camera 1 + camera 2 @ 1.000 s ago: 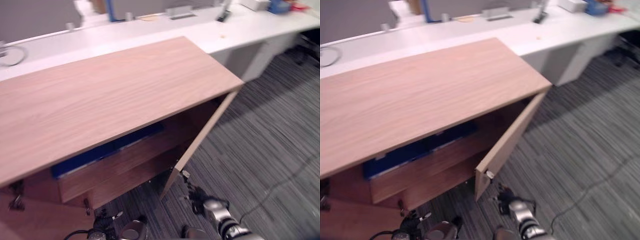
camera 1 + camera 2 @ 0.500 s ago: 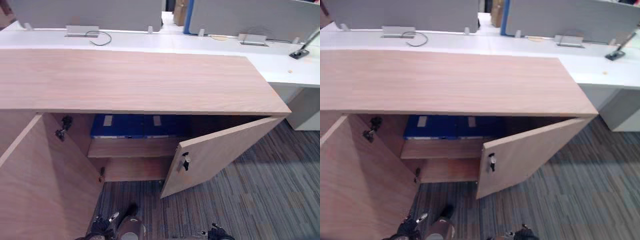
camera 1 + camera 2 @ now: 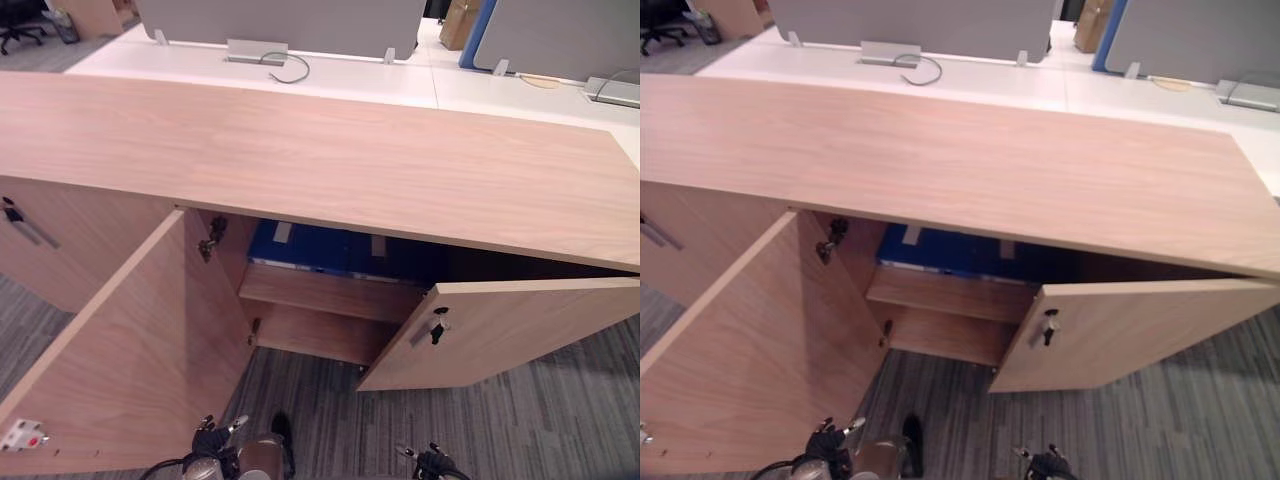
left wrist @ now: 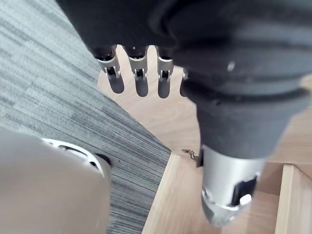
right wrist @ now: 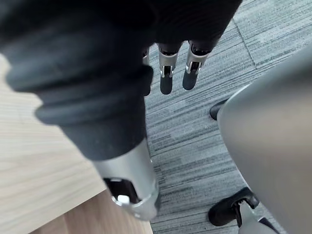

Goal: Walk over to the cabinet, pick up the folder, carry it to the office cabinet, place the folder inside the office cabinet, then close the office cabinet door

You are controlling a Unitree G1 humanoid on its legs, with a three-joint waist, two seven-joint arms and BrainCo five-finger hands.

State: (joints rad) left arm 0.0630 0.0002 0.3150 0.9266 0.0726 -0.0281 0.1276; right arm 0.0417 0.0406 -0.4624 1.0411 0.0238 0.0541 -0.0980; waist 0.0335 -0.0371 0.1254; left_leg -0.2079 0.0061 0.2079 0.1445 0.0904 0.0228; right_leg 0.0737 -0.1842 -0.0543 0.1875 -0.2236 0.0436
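Observation:
A blue folder (image 3: 335, 250) lies flat on the upper shelf (image 3: 330, 293) inside the wooden office cabinet (image 3: 330, 160). The cabinet's left door (image 3: 120, 350) swings wide open toward me. Its right door (image 3: 510, 330), with a key in its lock (image 3: 437, 327), stands partly ajar. My left hand (image 3: 212, 437) hangs low in front of the left door, fingers (image 4: 140, 78) straight and holding nothing. My right hand (image 3: 432, 463) hangs low below the right door, its fingers (image 5: 166, 73) straight over the carpet, also holding nothing.
A white desk (image 3: 330, 78) with grey partitions (image 3: 290, 20) and a cable (image 3: 285, 68) runs behind the cabinet. A neighbouring shut cabinet door (image 3: 50, 240) with a handle is at the left. Grey striped carpet (image 3: 560, 420) covers the floor.
The whole picture has shifted, so the camera has moved: the wide-open left door now shows in full. Both hands stay low with nothing in them; the folder lies on the shelf as before.

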